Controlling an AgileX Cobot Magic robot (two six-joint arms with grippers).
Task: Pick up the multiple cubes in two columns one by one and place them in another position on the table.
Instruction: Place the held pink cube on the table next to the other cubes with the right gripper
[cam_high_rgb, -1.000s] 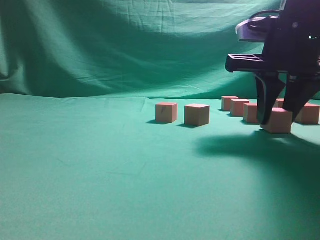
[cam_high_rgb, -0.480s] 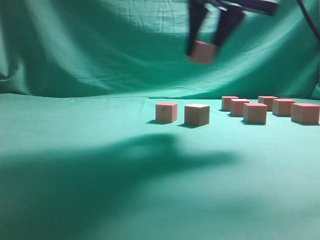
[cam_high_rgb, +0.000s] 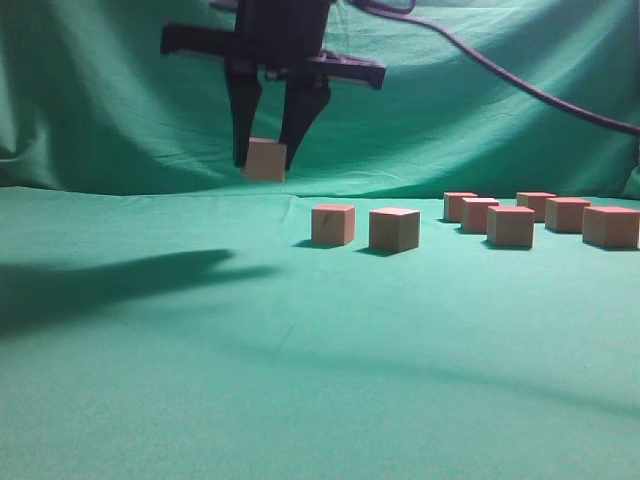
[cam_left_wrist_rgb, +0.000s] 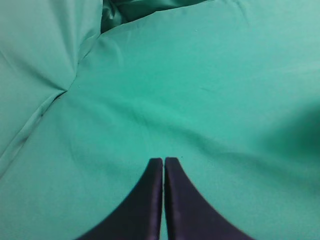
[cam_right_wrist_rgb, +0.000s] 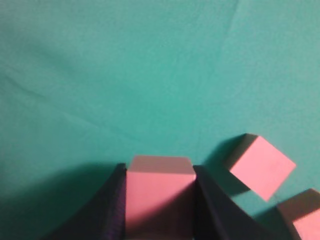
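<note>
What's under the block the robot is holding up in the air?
Only bare green table lies under the held cube; it hangs clear in the right gripper. Two placed cubes sit off to one side. Its underside is not visible.

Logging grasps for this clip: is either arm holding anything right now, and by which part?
The right gripper holds one cube above the table, fingers clamping two opposite side faces. The left gripper is shut and empty.
</note>
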